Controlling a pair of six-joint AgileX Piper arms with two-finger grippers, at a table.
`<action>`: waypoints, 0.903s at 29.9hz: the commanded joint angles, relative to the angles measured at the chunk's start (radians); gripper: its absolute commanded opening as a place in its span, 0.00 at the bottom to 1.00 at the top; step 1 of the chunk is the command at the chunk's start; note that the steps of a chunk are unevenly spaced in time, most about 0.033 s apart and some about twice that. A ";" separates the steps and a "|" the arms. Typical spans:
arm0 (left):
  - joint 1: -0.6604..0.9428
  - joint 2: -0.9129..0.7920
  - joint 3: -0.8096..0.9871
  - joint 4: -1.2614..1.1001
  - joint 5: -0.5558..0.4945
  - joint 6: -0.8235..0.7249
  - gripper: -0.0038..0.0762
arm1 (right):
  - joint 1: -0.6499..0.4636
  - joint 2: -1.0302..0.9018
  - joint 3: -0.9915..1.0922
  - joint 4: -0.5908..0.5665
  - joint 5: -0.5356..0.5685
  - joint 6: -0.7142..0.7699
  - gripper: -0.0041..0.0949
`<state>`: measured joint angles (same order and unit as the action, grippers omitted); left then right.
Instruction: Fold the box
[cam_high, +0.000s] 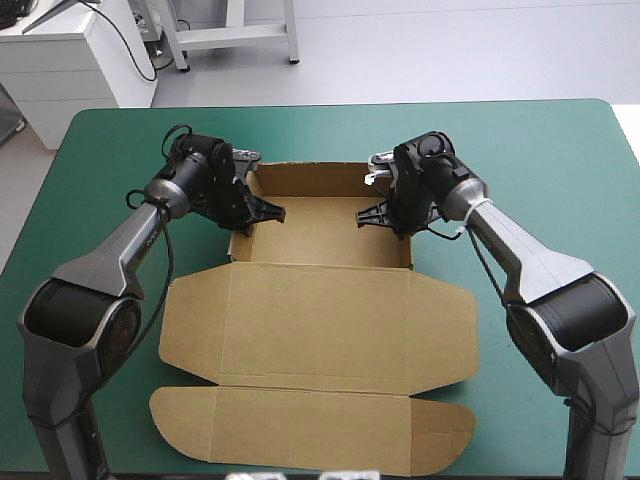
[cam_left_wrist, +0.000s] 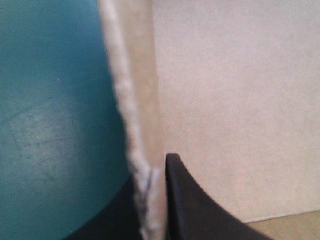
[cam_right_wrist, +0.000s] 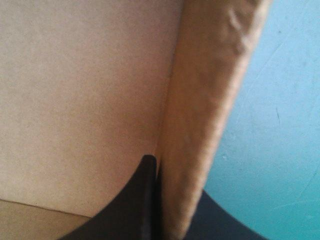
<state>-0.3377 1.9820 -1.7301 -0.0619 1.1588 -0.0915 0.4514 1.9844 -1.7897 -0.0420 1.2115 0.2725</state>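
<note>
The brown box (cam_high: 320, 325) lies at the table's middle as an open tray (cam_high: 325, 232) with raised walls. Its lid and front flap (cam_high: 310, 430) lie flat toward the table's front edge. My left gripper (cam_high: 262, 212) stands at the tray's left wall, one black finger inside and one outside. In the left wrist view the wall's edge (cam_left_wrist: 142, 160) runs between the fingers (cam_left_wrist: 192, 205), and that gripper (cam_left_wrist: 152, 172) is shut on it. My right gripper (cam_high: 376, 214) holds the right wall (cam_right_wrist: 200, 125) the same way, pinched beside the inner finger (cam_right_wrist: 142, 200).
The teal-green cover (cam_high: 110, 140) shows on all sides of the box. The flat front flap reaches almost to the table's front edge. Both arms slant in over the cover on either side of the lid.
</note>
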 joint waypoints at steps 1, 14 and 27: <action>-0.012 -0.040 -0.022 -0.006 -0.005 0.044 0.04 | 0.005 -0.043 -0.019 0.011 0.018 -0.042 0.06; -0.012 -0.042 -0.033 0.003 -0.005 0.046 0.53 | 0.007 -0.043 -0.027 -0.054 0.033 -0.042 0.58; -0.010 -0.067 -0.298 0.093 0.131 0.043 0.64 | 0.007 -0.079 -0.251 -0.115 0.033 -0.075 0.58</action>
<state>-0.3428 1.9936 -1.9615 0.0000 1.2306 -0.0459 0.4577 1.9917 -1.9851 -0.1064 1.2362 0.2291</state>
